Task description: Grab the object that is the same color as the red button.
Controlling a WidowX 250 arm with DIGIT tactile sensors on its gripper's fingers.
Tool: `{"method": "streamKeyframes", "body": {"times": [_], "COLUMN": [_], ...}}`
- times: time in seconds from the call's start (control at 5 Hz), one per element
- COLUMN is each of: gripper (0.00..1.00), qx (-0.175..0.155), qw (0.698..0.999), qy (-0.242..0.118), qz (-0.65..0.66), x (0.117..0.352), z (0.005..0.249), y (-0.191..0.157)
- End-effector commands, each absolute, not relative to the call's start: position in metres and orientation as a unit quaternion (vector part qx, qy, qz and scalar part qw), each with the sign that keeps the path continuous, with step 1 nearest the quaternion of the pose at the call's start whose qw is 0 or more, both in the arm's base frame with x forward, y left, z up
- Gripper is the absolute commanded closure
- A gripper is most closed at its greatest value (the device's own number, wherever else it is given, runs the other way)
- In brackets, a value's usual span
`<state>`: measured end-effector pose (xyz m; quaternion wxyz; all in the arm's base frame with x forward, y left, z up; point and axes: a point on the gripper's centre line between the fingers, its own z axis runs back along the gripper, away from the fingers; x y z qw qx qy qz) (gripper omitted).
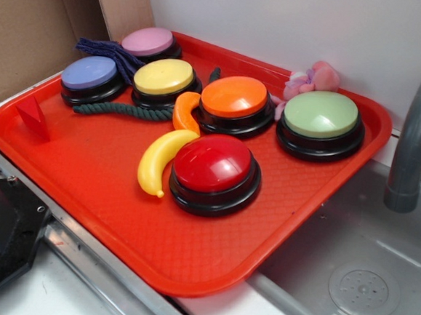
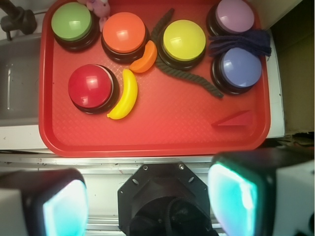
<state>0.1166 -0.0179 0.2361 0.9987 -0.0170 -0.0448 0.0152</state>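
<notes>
1. Nearest to us in the wrist view is our gripper: its two pads sit wide apart at the bottom corners with nothing between them, so we read the jaws as fully open and empty.
2. The gripper hangs outside the tray's near rim, over the bench edge, well apart from everything on the tray.
3. Just inside that rim, in the near right corner of the wrist view, lies the wedge, our target: a small red block, hard to pick out against the red tray. In the exterior view it stands alone at the tray's left edge, touching nothing else.
4. Further in, on the other side, sits the red button with the banana just beside it. It gives us the colour to match and is not to be grabbed.
5. Beyond these lie an orange toy, a dark rope, and the orange, yellow, blue, green and pink buttons.
6. We judge the task to be at its start: approach not yet made.
7. Next, we would carry the gripper forward and to the right until it is over the wedge, turn the jaws to span its narrow sides, and descend before closing. The sloped faces could slip.
</notes>
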Motion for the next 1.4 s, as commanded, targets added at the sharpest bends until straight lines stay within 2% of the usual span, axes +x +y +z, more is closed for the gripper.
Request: {"method": "streamKeyframes", "body": {"times": [0.0,0.4,0.6,1.0,1.2], "gripper": [0.0,0.0,0.0,0.0,0.0], "qx": [-0.017,-0.02,-0.008,0.03,0.02], "qw": [0.999,0.988,0.978,0.942,0.92], "qy": [-0.045,-0.075,-0.073,-0.092,-0.107], "qz": [0.015,0.132,0.197,0.32,0.376], "x": [0.117,0.127,0.131,0.134,0.134], "z": [0.236,0.215,0.194,0.155,0.133], "y": [-0.018,0.015,0.036,0.075,0.092]}}
